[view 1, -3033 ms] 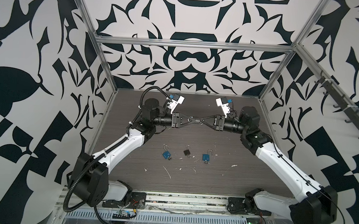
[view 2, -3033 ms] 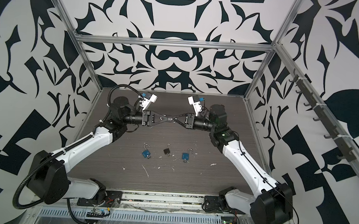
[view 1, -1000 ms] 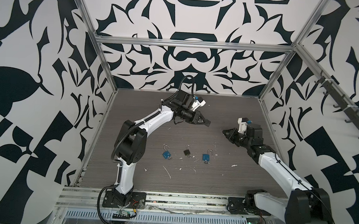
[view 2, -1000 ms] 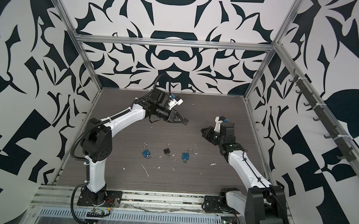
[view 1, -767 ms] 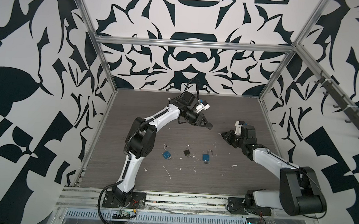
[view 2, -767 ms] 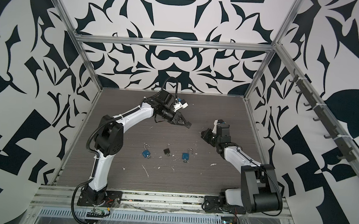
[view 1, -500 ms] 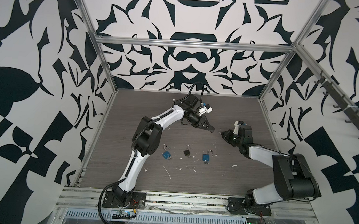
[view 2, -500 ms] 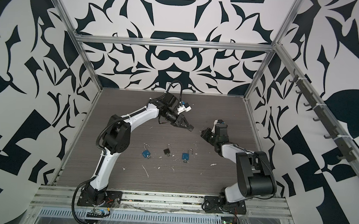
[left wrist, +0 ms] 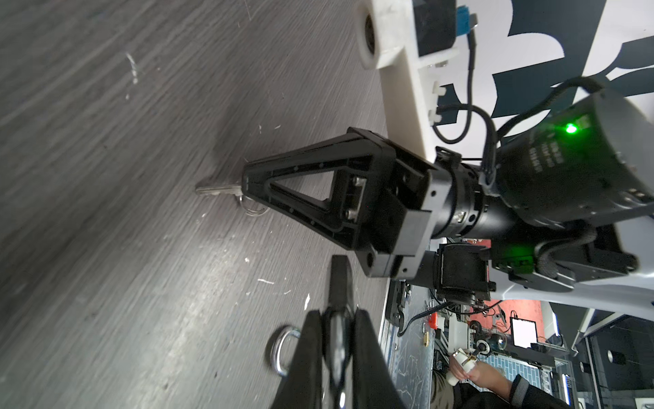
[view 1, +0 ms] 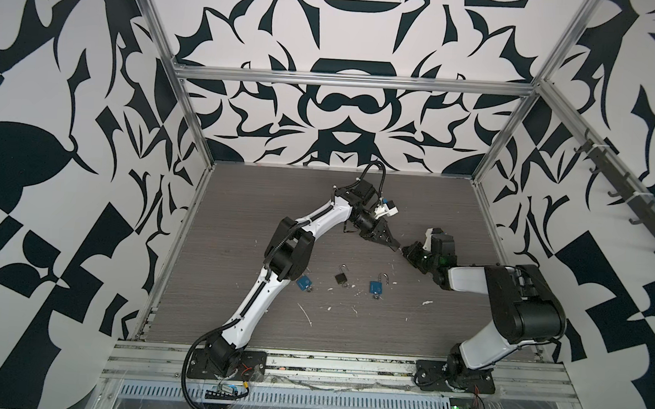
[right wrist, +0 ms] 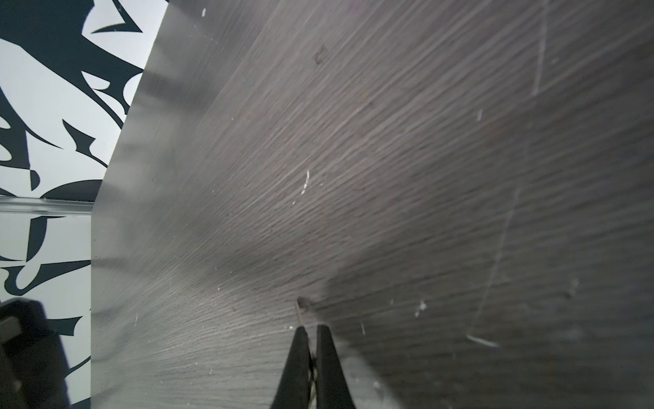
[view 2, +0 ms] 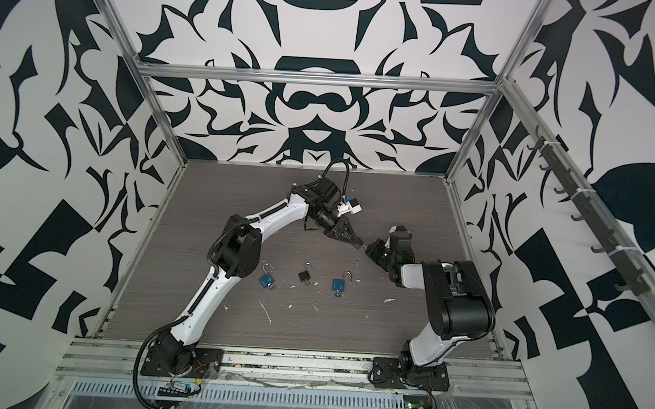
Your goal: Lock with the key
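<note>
Three padlocks (view 1: 340, 278) lie nearest on the table (view 1: 240, 208). Farther back, the left gripper (view 1: 393, 247) clamps a dark lock (left wrist: 339, 279). Facing it, the right gripper (view 1: 407, 251) pinches the key (left wrist: 216, 190) by its head. Both look light, rigid and slick, so flat faces should grip best.

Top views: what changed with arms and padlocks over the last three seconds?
Both grippers moved from the back middle rightward and nearer: the left gripper holds a padlock, the right gripper a key, tips close together. The left arm stretched out; the right arm folded up. The right gripper closed on the key; no release visible. The left blue padlock, black padlock and right blue padlock stayed put.
</note>
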Robot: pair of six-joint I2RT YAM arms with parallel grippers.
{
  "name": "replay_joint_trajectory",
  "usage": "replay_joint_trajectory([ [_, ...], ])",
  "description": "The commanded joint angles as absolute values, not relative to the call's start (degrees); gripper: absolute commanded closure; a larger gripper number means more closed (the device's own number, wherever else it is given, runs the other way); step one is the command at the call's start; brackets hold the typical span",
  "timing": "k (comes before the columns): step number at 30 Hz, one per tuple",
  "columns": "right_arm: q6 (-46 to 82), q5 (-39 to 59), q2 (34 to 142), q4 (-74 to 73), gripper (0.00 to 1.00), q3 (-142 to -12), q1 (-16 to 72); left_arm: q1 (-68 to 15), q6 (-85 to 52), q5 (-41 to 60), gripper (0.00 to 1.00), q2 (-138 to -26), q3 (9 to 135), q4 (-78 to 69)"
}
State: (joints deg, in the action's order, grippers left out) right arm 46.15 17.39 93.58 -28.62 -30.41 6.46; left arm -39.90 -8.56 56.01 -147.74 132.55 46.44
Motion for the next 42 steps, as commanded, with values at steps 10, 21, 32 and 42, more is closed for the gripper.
replay_joint_trajectory([
  [10, 48.07, 18.99, 93.62, -32.86, 0.85, -27.34, 6.16, -41.0, -7.03, 58.74, 1.0, -153.23, 137.56, 51.45],
  [21, 46.58, 18.25, 86.39, -27.01, 0.68, -27.25, 5.88, -41.22, -5.19, 58.24, 1.0, -154.5, 135.61, 52.32],
  [32, 44.04, 17.14, 76.45, -16.94, 0.67, -29.2, 5.83, -41.57, -5.0, 55.33, 1.0, -157.5, 138.14, 53.55],
  [42, 43.61, 16.66, 71.88, -12.54, 0.65, -28.96, 5.81, -41.66, -6.59, 52.99, 0.62, -157.95, 138.52, 51.8],
])
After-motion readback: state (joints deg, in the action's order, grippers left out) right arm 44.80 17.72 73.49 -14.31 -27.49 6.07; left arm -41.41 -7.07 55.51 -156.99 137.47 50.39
